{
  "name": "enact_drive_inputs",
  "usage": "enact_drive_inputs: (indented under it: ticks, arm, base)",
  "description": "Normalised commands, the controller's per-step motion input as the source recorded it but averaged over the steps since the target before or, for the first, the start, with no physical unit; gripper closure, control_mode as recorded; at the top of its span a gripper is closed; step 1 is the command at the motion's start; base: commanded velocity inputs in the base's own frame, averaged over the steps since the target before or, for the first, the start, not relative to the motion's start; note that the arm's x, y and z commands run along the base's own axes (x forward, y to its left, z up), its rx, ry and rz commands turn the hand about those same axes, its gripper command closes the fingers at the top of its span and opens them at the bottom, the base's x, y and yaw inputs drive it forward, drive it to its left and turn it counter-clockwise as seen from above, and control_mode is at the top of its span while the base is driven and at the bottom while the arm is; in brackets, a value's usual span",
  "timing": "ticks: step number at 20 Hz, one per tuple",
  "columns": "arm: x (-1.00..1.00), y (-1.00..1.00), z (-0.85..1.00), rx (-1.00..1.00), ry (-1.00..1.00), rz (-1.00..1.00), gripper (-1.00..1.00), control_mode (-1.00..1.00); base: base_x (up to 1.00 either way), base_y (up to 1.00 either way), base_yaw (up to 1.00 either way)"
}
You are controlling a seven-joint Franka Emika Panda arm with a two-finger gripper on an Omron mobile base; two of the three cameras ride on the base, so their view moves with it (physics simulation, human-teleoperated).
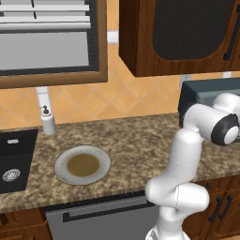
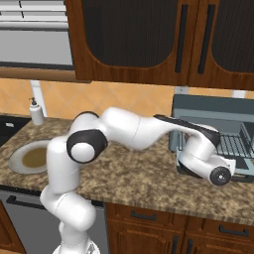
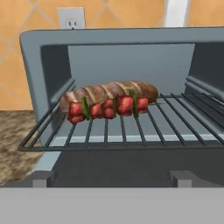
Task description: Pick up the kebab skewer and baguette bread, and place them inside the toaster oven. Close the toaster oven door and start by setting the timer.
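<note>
The toaster oven [image 3: 39, 65] stands open, and its wire rack [image 3: 175, 122] sticks out toward me. On the left half of the rack lies the baguette bread [image 3: 109, 91], brown and oblong. The kebab skewer [image 3: 107, 107], with red and green chunks, rests against its front side. The toaster oven door [image 3: 109, 164] is folded down flat below the rack. My gripper [image 3: 112, 178] is open and empty, its two tips wide apart just in front of the door's edge. From the right base view, my hand hangs right before the toaster oven [image 2: 213, 111] on the counter's right end.
An empty round plate [image 1: 82, 165] sits on the granite counter left of the arm, also seen as the plate [image 2: 30, 156]. A soap dispenser [image 1: 47, 121] and a dark sink [image 1: 14, 159] are at the far left. Wooden cabinets [image 2: 149, 39] hang above.
</note>
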Motion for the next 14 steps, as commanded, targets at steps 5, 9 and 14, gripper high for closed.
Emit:
enact_drive_inputs:
  ticks: [5,9,14]
  arm:
    - [0.41,-0.04,-0.12,-0.01,0.0,0.0,-1.0,-1.0]
    - [0.34,-0.06,-0.1,0.0,0.0,0.0,-1.0,-1.0]
    - [0.27,-0.06,-0.06,0.0,0.0,0.0,-1.0,-1.0]
  base:
    - [0.0,0.0,0.0]
    - [0.0,0.0,0.0]
    - [0.0,0.0,0.0]
